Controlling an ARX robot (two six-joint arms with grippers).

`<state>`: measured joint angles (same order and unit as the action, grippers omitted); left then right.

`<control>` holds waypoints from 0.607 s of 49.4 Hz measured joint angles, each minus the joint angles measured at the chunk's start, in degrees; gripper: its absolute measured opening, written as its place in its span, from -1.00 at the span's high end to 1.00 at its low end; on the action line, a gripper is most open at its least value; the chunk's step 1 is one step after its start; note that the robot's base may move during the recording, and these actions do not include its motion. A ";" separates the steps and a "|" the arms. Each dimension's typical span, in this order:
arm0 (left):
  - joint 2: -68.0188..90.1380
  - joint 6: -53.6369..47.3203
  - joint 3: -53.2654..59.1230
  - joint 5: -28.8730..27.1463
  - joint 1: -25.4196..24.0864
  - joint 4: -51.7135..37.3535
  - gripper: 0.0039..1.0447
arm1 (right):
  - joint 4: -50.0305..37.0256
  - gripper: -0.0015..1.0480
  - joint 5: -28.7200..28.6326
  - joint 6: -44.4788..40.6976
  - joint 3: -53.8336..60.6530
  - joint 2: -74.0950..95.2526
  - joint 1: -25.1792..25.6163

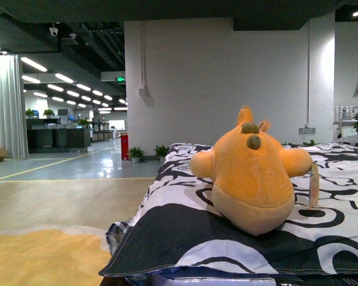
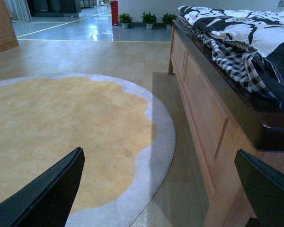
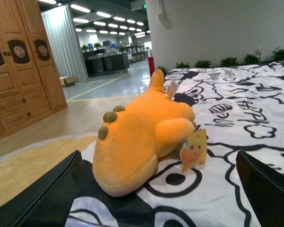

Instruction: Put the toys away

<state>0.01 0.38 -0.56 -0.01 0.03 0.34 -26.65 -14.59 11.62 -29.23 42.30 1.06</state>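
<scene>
An orange-yellow plush toy point(image 1: 250, 173) lies on the black-and-white quilt point(image 1: 185, 238) of a bed, near the bed's front corner. In the right wrist view the toy point(image 3: 137, 137) is close ahead, a paper tag point(image 3: 194, 150) hanging from it. My right gripper point(image 3: 156, 198) is open, its black fingers point(image 3: 47, 198) spread wide just short of the toy, nothing between them. My left gripper point(image 2: 161, 194) is open too, low beside the bed's wooden frame point(image 2: 203, 109), over the floor. Neither arm shows in the front view.
A round yellow rug point(image 2: 57, 127) with a pale border covers the wooden floor left of the bed. A wooden wardrobe point(image 3: 19, 66) stands beyond the rug. Checked bedding point(image 2: 236, 61) hangs over the bed's edge. Potted plants point(image 1: 135, 154) line the far white wall.
</scene>
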 joint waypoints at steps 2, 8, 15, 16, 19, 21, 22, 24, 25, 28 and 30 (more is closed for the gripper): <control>0.00 0.00 0.00 0.00 0.00 0.00 -0.89 | -0.46 -0.87 2.60 -1.57 -2.84 3.45 -2.89; 0.00 0.00 0.00 0.00 0.00 0.00 -0.89 | -2.01 -0.87 13.38 -8.94 -14.08 16.33 -15.06; 0.00 0.00 0.00 0.00 0.00 0.00 -0.89 | -1.92 -0.87 19.96 -16.61 -21.86 26.93 -23.65; 0.00 0.00 0.00 0.00 0.00 0.00 -0.89 | -1.92 -0.87 20.63 -17.33 -22.51 28.09 -24.46; 0.00 0.00 0.00 0.00 0.00 0.00 -0.89 | -1.53 -0.87 22.45 -19.76 -24.44 31.41 -26.40; 0.00 0.00 0.00 0.00 0.00 0.00 -0.89 | -1.14 -0.87 23.15 -20.90 -25.66 33.44 -27.36; 0.00 0.00 0.00 0.00 0.00 0.00 -0.89 | -0.96 -0.87 23.52 -21.11 -26.12 34.16 -27.65; 0.00 0.00 0.00 0.00 0.00 0.00 -0.89 | -0.39 -0.87 24.83 -22.01 -27.61 36.28 -28.09; 0.00 0.00 0.00 0.00 0.00 0.00 -0.89 | -0.28 -0.87 24.94 -22.05 -27.93 36.72 -28.13; 0.00 0.00 0.00 0.00 0.00 0.00 -0.89 | -0.15 -0.87 26.99 -22.38 -29.77 39.23 -28.09; 0.00 0.00 0.00 0.00 0.00 0.00 -0.89 | 0.31 -0.87 28.17 -22.40 -30.91 40.63 -27.89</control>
<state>0.01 0.38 -0.56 -0.01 0.03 0.34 -26.35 13.58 -10.79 -60.14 82.94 -26.83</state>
